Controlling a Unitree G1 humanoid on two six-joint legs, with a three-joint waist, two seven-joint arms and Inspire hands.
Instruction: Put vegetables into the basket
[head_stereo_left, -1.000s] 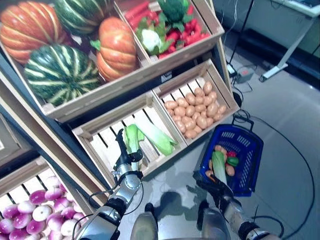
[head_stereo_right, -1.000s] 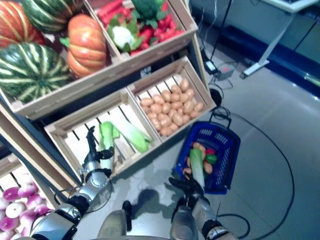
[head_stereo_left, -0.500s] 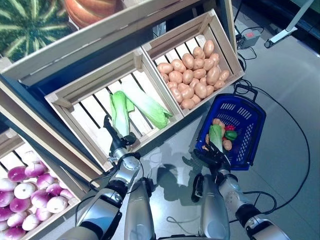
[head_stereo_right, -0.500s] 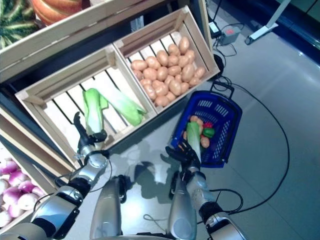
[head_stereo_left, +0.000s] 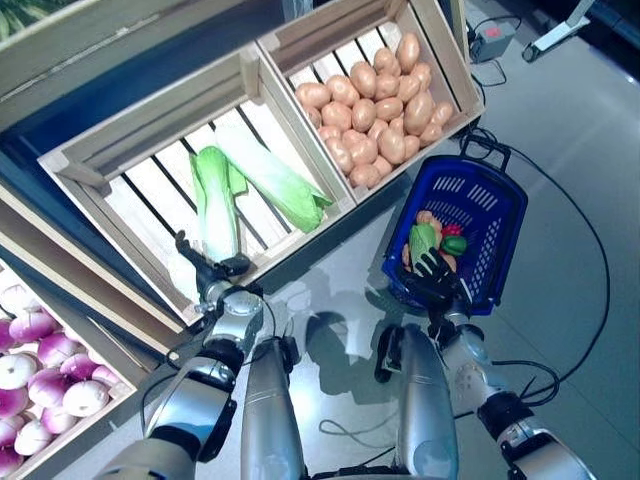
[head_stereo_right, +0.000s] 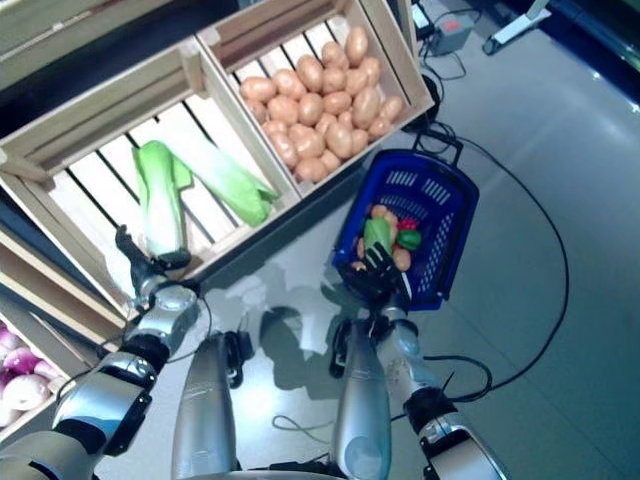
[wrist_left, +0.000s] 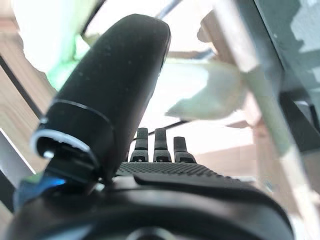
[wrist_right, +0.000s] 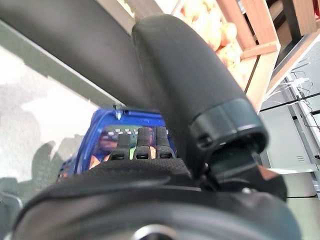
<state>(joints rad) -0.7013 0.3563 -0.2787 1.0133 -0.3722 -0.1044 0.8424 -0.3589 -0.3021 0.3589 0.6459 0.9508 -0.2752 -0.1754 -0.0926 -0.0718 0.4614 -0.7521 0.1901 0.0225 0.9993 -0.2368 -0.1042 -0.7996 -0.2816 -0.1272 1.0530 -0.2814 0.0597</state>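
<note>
Change since the earlier frames: the long green vegetable in the basket is now partly hidden by the right hand; the right hand is empty at the basket's near rim. The camera has tilted down, so the pumpkin shelf is out of view.

Left eye view:
- Blue plastic basket (head_stereo_left: 497, 225), on the grey floor, right of centre. Holds a green leafy vegetable (head_stereo_left: 422, 239), a green pepper (head_stereo_left: 455, 244), something red and some orange pieces.
- Right hand (head_stereo_left: 436, 280), at the basket's near rim, fingers spread and straight, holding nothing.
- Left hand (head_stereo_left: 208, 274), at the near edge of the slatted wooden crate (head_stereo_left: 113, 159), fingers straight, thumb out. It is just beside the pale stalk end of a bok choy (head_stereo_left: 213, 201); contact cannot be told.
- Second leafy cabbage (head_stereo_left: 279, 184), lying slantwise in the same crate, to the right.
- Potato crate (head_stereo_left: 440, 42), far right, full of potatoes (head_stereo_left: 375, 90).
- Purple-white turnips (head_stereo_left: 35, 363), near left.

Right eye view: same scene.

Left wrist view: fingers extended; pale green leaf and wooden slats beyond.

Right wrist view: fingers extended toward the blue basket, no object between them.
</note>
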